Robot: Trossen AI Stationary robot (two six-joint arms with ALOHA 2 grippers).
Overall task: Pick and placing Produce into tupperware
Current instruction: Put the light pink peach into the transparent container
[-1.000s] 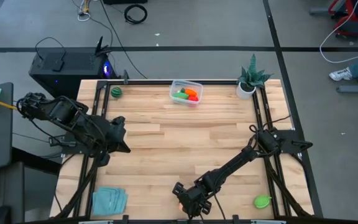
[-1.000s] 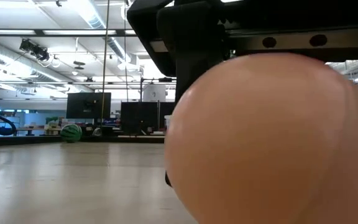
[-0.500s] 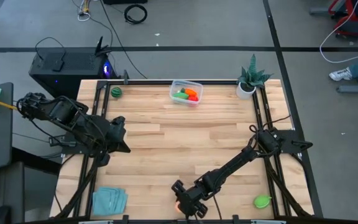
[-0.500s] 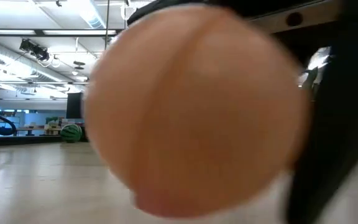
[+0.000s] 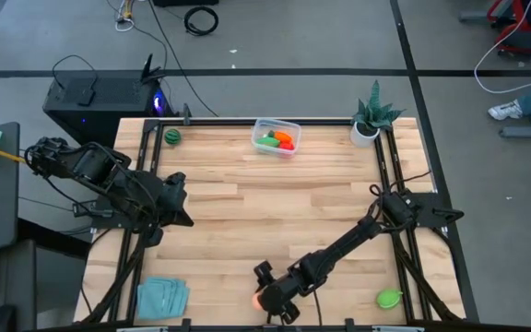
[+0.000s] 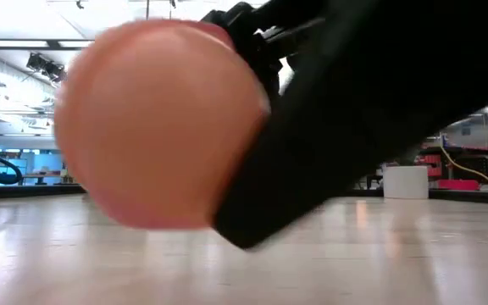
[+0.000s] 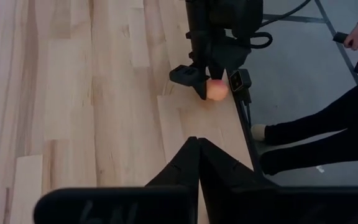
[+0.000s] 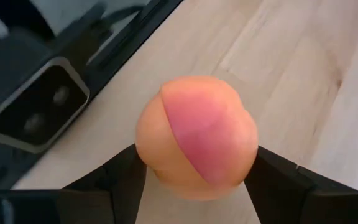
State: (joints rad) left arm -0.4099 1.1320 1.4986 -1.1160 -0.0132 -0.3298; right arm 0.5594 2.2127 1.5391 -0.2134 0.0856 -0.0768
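My right gripper is at the table's near edge, shut on a peach-orange produce piece that fills the low view and the right wrist view. The clear tupperware stands at the far edge with red, orange and green pieces inside. A green ball lies near the far-left corner. Another green piece lies by the near-right corner. My left gripper waits, shut, over the table's left side, and its own view shows the peach piece far off. My right gripper pinches the peach-orange piece across its round middle between the two fingers, one on each side. The fingers slant down from the table's right. The piece is lifted clear of the table.
A spiky green plant in a white pot stands at the far-right corner. A teal folded cloth lies at the near-left corner. A camera block sits at the near edge beside the peach piece. A person's legs are beyond that edge.
My right gripper has moved a little toward the table's left and up, carrying the peach-orange piece. In the low view the piece has shifted from the right to the left, and its underside now shows above the table.
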